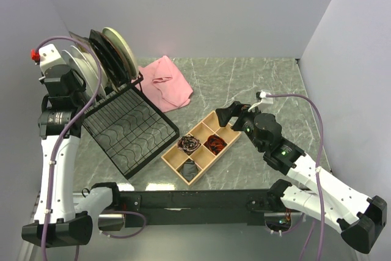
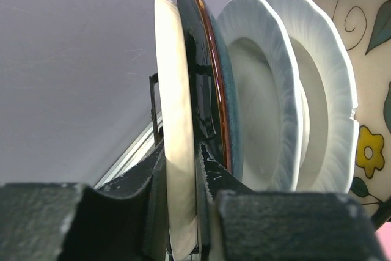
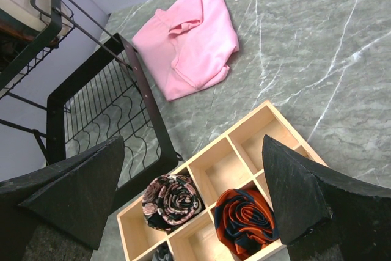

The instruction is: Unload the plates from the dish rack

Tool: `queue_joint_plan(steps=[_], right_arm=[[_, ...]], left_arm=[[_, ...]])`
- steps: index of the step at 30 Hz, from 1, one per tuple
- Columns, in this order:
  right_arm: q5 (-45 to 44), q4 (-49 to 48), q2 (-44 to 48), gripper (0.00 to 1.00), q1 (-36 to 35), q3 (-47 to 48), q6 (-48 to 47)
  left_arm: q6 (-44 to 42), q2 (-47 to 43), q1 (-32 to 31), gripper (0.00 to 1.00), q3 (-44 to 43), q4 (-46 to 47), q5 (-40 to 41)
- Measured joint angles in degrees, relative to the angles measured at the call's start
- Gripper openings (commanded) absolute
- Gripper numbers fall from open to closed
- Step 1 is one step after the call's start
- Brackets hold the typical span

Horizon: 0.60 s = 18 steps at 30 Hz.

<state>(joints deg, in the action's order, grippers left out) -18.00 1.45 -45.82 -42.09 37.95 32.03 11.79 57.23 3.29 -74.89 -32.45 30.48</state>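
Left gripper [image 2: 182,169] clamped on cream plate [image 2: 174,90] rim; only the wrist view shows it.
Right gripper [image 3: 192,151] gaping over wooden tray [image 3: 244,145]; dish rack [image 1: 131,129] on grey-green marble table [image 1: 256,84], lilac walls [image 1: 214,10].

- No legible text, labels, brands or numbers in any view.
- Only marking close to a sign: painted leaf, vine and yellow-flower pattern on the square cream plate [image 2: 366,41] at far left of the table. Decoration, no lettering.
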Motion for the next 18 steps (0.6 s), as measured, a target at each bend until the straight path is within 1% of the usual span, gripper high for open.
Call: queue_joint_plan(steps=[1,2,3,13,18], right_arm=[[0.0,0.0,0.0,0.99,0.0,0.0,0.0],[0.0,0.02,0.0,0.99,0.0,0.0,0.02],[0.0,0.02,0.0,0.99,0.0,0.0,0.0],[0.0,0.09,-0.02,0.99,0.0,0.0,0.0],[-0.04,0.13,-0.07,0.99,0.0,0.0,-0.02]], left_arm=[[0.07,0.0,0.0,0.1,-0.02,0.09,0.0],[0.09,0.0,0.02,0.02,-0.02,0.09,-0.02],[0.11,0.04,0.02,0.01,-0.02,0.07,-0.02],[0.52,1.46,0.04,0.01,-3.23,-3.21,0.11],[0.55,1.55,0.0,0.01,-6.56,-5.4,-1.4]])
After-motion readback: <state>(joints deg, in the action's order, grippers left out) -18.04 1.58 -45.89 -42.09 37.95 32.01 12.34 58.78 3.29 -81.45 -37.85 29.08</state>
